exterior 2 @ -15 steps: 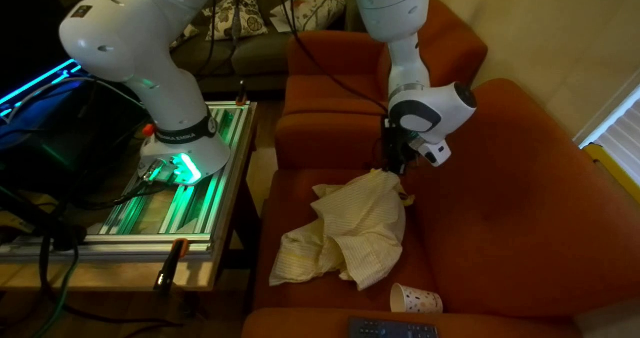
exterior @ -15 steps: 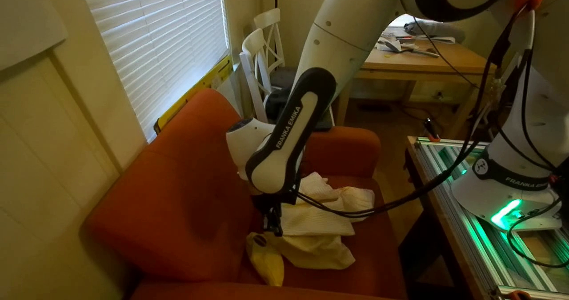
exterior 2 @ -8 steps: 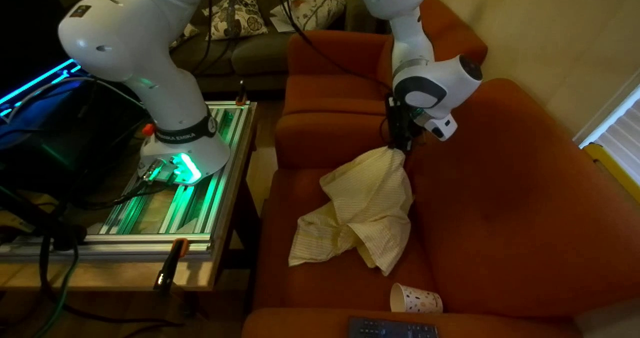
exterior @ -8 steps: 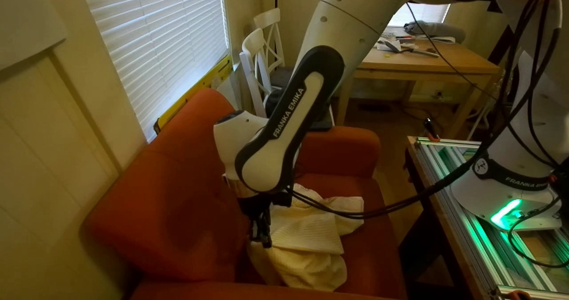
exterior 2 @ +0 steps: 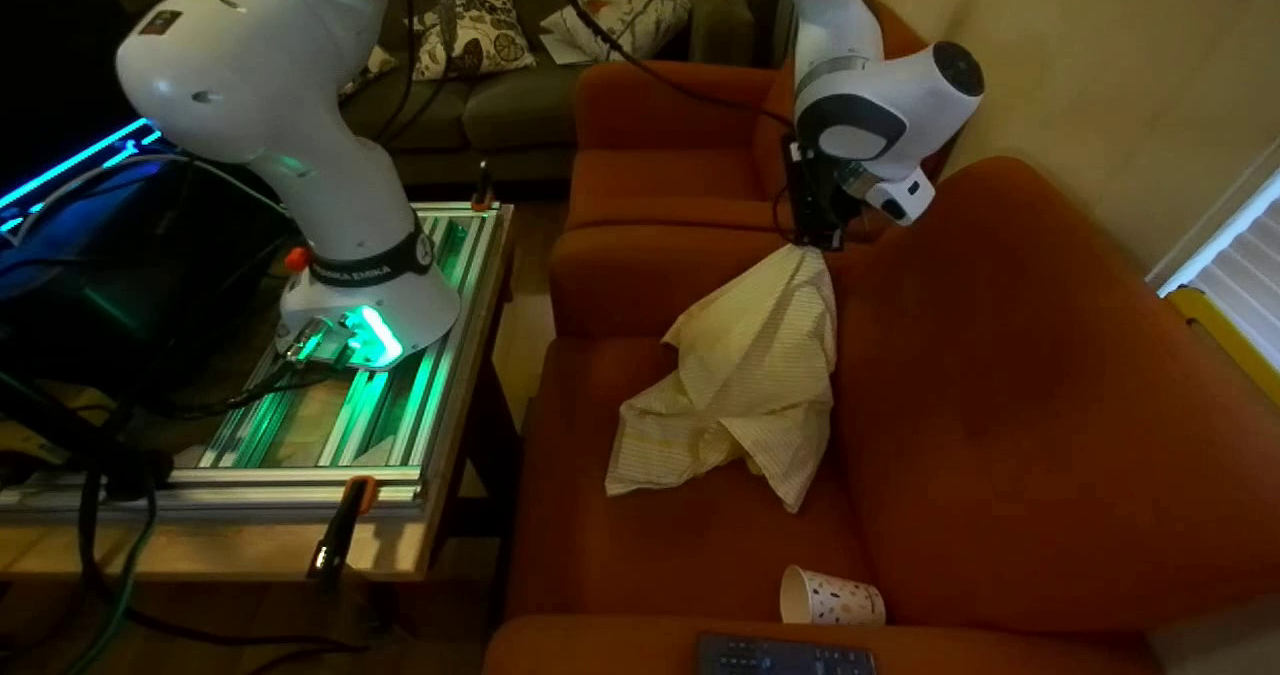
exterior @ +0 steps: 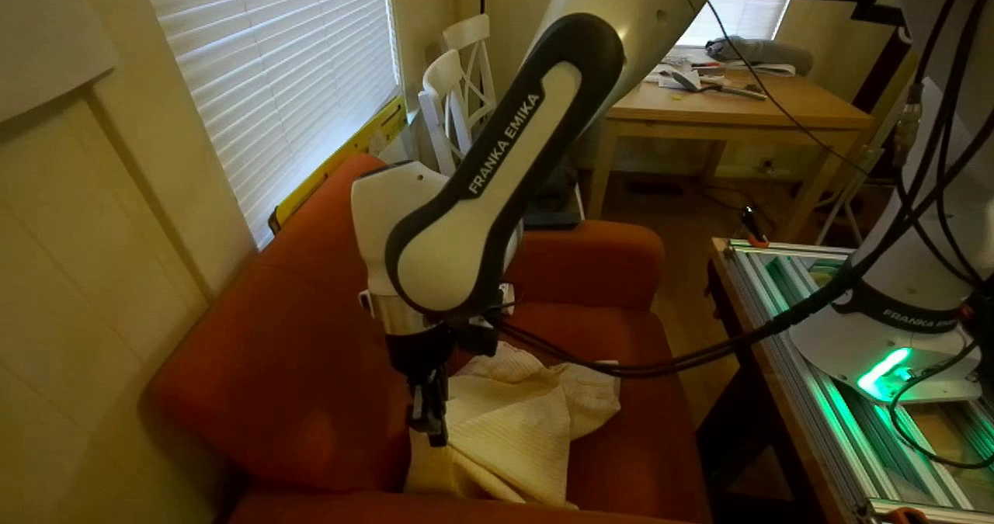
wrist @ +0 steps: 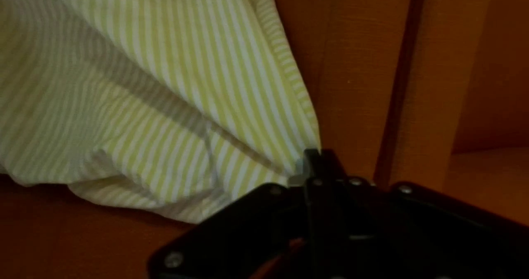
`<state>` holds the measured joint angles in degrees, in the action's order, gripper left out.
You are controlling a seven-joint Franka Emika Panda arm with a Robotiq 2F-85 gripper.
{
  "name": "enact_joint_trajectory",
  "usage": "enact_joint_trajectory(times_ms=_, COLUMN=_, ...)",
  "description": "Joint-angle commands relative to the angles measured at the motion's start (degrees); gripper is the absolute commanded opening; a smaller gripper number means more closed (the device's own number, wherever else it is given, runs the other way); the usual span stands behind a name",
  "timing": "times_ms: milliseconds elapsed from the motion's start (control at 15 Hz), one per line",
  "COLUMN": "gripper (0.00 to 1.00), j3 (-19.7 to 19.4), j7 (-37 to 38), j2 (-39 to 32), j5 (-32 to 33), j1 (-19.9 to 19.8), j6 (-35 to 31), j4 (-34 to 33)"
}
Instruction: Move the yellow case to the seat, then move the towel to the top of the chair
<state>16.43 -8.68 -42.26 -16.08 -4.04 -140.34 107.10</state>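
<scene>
The gripper (wrist: 320, 154) pinches the towel (exterior 2: 745, 380) by a gathered peak, the rest draping over the seat (exterior 2: 690, 555). Probably light and limp, it should sag freely, so a bunched hold suits it.

You have light glowing through white window blinds (exterior: 287, 81) in a pale wall (exterior: 78, 291), with white chairs (exterior: 443, 72) and a cluttered wooden table (exterior: 823, 105) beyond — and, in an exterior view, patterned cushions (exterior 2: 490, 37) on an olive sofa (exterior 2: 520, 120).
</scene>
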Motion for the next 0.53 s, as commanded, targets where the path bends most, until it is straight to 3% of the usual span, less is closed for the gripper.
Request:
enact_joint_trajectory(times_ms=0, gripper=0.01, j3=0.8, j7=-1.6, j2=4.5, j5=-2.6, j1=-0.1, j6=1.0, j4=2.8)
enact_joint_trajectory(times_ms=467, gripper=0.01, j3=2.6, j7=-3.9, j2=9.3, j5=-4.7, j1=0.4, j6=1.0, j4=4.1)
